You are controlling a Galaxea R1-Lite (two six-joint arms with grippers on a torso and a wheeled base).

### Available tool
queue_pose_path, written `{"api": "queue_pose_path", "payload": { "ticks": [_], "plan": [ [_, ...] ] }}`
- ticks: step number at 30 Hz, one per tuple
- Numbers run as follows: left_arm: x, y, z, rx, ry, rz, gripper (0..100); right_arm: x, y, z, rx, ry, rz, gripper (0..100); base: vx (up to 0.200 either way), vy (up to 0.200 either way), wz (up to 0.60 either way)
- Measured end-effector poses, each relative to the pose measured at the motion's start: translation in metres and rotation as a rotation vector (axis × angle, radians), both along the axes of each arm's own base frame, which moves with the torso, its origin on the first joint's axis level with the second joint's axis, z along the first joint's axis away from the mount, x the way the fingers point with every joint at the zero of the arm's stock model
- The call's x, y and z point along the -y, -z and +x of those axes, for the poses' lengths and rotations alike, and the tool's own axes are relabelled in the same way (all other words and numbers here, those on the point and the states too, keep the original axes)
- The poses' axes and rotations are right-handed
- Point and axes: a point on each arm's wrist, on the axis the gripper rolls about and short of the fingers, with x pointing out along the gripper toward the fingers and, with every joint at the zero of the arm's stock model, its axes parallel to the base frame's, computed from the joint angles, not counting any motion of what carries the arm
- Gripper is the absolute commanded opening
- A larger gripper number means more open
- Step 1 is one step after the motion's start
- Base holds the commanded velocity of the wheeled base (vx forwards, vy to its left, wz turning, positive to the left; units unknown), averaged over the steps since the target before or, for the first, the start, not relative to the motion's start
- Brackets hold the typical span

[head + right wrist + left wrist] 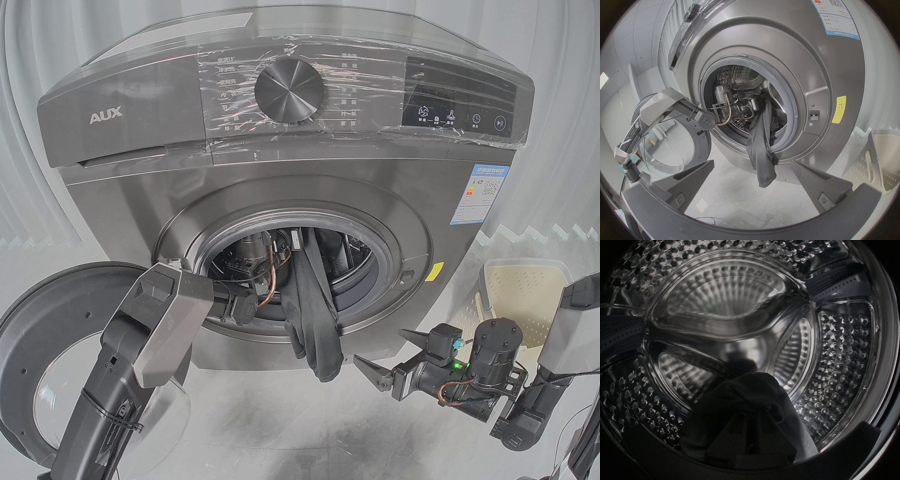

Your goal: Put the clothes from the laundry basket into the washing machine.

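Main risk: the dark garment (312, 312) is only half in. Its top end is up inside the drum (731, 302) at the left gripper (294, 240), but the long tail drapes over the door lip (350, 315) and hangs down the front of the washing machine (125, 206), centre of the head view. If the left lets go here, I'd expect the hanging weight to drag the whole piece back out onto the floor. Backing the arm out could also snag cloth on the wrist cable (269, 278) and pull it along. Anything left across the lip would stop the door (56, 325), open at lower left, from sealing.

Left fingers: I read them as clamped on the garment. The cloth hangs from the tip in mid-opening, and in the left wrist view it bunches at bottom centre, covering them. That's a judgement, not a clean sighting.

Right gripper (378, 345): fingers apart, holding nothing, lower right of the head view, outside the machine. The garment's hem is just to its left, near but not touching. In the right wrist view the tail hangs mid-frame beyond the two spread fingers.

Likely needs a deeper push before release, or the right feeding the tail in over the lip. Laundry basket (525, 294) sits at the right edge, beside the right arm.
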Motion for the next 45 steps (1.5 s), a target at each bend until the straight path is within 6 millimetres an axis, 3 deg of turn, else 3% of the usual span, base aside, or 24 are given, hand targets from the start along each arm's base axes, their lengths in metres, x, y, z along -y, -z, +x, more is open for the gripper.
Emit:
{"api": "queue_pose_path", "payload": {
  "ticks": [2, 3, 9, 15, 22, 29, 34, 45],
  "plan": [
    [0.0, 0.001, 0.0, -0.004, -0.001, 0.002, 0, 0.0, 0.0, 0.0, -0.001, 0.0, -0.001, 100, 0.0, 0.0, 0.0],
    [0.002, 0.002, 0.0, -0.007, 0.002, 0.003, 100, 0.0, 0.0, 0.0, -0.001, 0.0, -0.001, 100, 0.0, 0.0, 0.0],
    [0.011, 0.006, -0.006, -0.021, 0.023, 0.005, 100, 0.0, 0.001, 0.0, -0.002, 0.001, -0.002, 100, 0.0, 0.0, 0.0],
    [0.019, 0.027, -0.024, -0.129, 0.056, 0.06, 100, 0.0, 0.001, 0.0, -0.002, 0.001, -0.002, 100, 0.0, 0.0, 0.0],
    [0.021, 0.049, -0.064, -0.316, 0.125, 0.167, 100, 0.0, 0.001, 0.0, -0.003, 0.002, -0.002, 100, 0.0, 0.0, 0.0],
    [0.017, 0.047, -0.099, -0.408, 0.204, 0.227, 100, 0.0, 0.001, 0.0, -0.002, 0.0, -0.001, 100, 0.0, 0.0, 0.0],
    [0.02, 0.046, -0.102, -0.397, 0.225, 0.225, 100, 0.0, 0.0, 0.0, 0.0, 0.001, 0.0, 100, 0.0, 0.0, 0.0],
    [0.025, 0.062, -0.087, -0.382, 0.221, 0.215, 100, 0.0, -0.001, 0.0, 0.003, 0.0, 0.002, 100, 0.0, 0.0, 0.0]
  ]
}}
